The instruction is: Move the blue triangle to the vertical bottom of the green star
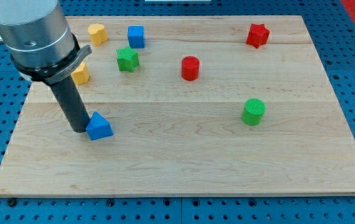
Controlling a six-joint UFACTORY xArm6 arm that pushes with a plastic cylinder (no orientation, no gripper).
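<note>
My tip (79, 129) touches the blue triangle (99, 126) on its left side, low left on the wood board (183, 168). No jaws on this rod. Green star (127, 59) sits well above, toward the view's top. The arm half hides a yellow block (81, 73). No readable text.

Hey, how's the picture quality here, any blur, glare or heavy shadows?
Camera view: lighting even, shadows soft; the blue triangle and green star are sharp; my tip sits just left of the triangle; the big metal arm body up close looks slightly soft; no strong glare on the board.
</note>
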